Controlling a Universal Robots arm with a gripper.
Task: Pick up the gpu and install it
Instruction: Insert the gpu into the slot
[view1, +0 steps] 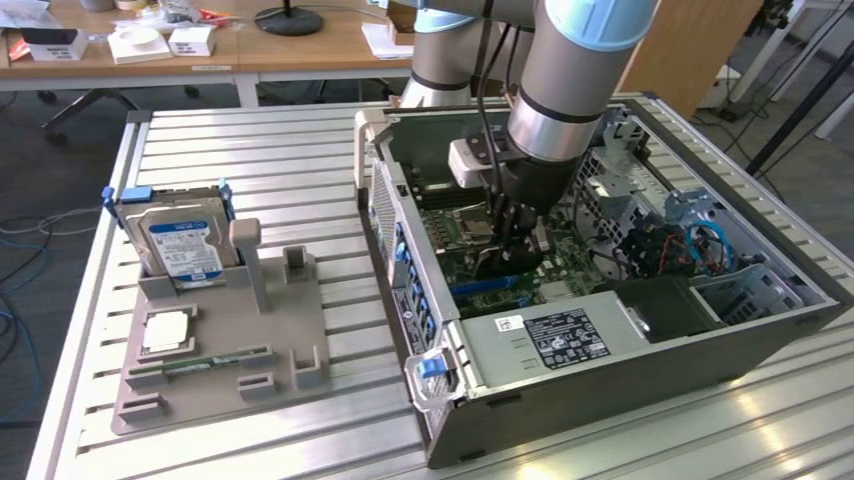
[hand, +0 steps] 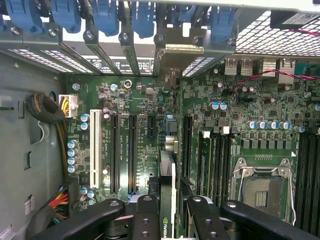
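Claw (hand: 169, 212) clamps gpu (hand: 168, 167) edge-on above motherboard (hand: 250, 95); card face hidden.

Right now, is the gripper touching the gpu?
Touching. The wrist view shows the gripper with its fingers pressed against both sides of the gpu.

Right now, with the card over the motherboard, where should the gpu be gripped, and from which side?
By its upper long edge, from above: the gpu stands on edge over the slots, so the gripper can pinch its two flat faces.
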